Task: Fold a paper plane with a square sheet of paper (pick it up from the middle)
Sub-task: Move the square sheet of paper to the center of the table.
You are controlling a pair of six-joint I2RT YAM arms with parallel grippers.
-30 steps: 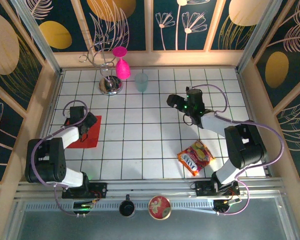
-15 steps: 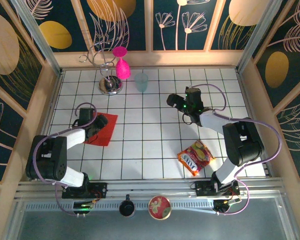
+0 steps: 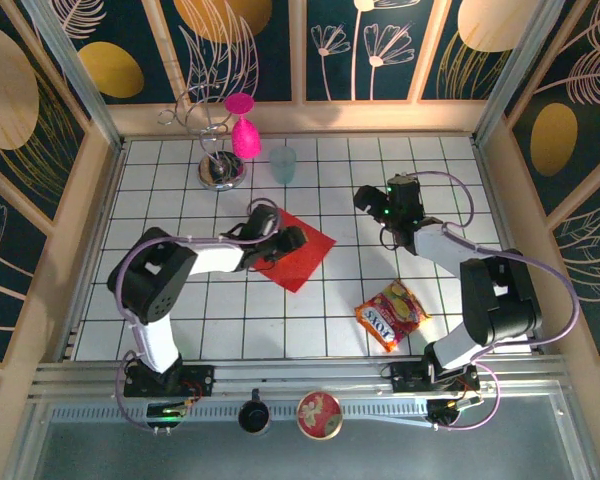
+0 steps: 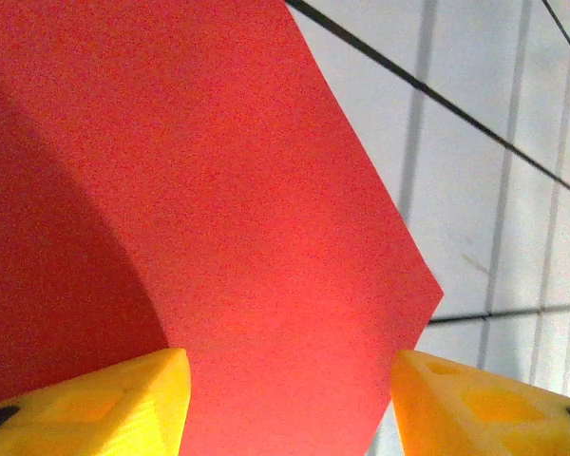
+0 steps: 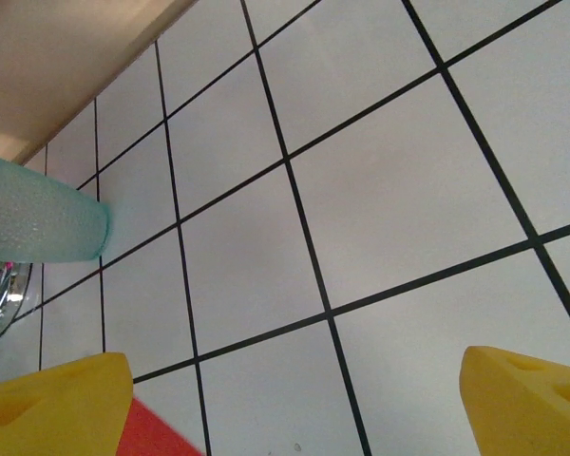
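- We see the square sheet of paper (image 3: 308, 254) unfolded near the middle of the desk (image 3: 280, 325), set cornerwise to the tile grid.
- The left end effector (image 4: 290, 404) sits over the sheet's left part, its yellow fingers (image 4: 104, 399) spread, with red paper across the gap between them.
- The right end effector (image 5: 290, 404) hovers spread wide over bare tiles, pinching nothing, near the sheet's far-right edge.
- A teal cup (image 3: 283, 164) stands toward the far side of the desk.

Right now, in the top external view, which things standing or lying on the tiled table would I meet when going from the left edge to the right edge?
metal stand → teal cup → square sheet of paper → snack packet
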